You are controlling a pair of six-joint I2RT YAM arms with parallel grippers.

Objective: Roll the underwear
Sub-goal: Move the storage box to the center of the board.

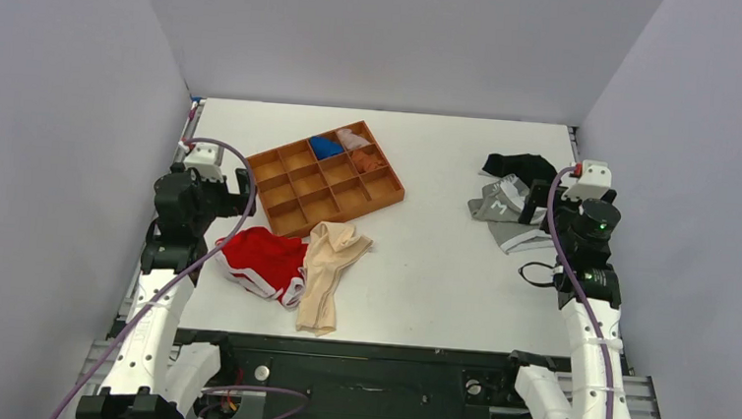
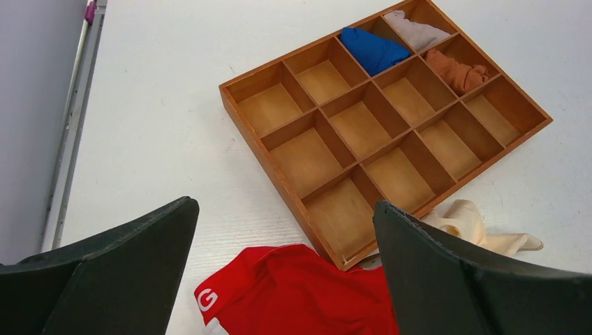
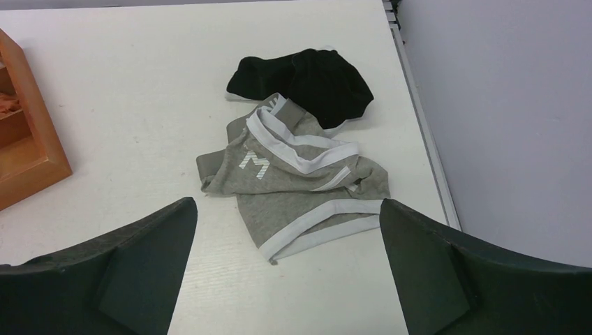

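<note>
Top external — underwear point(image 1: 325, 275) touching red garment point(image 1: 263, 259), wooden tray point(image 1: 302, 156) just beyond

My left pincer point(image 2: 284, 204) and right pincer point(image 3: 287, 204) both gape wide and empty — arms raised at either side, wrists tipped downward.

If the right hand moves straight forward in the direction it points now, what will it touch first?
Probably the back wall, which lies straight ahead of the open right hand. The black fabric garment lies lower down. Depth is unclear.
</note>
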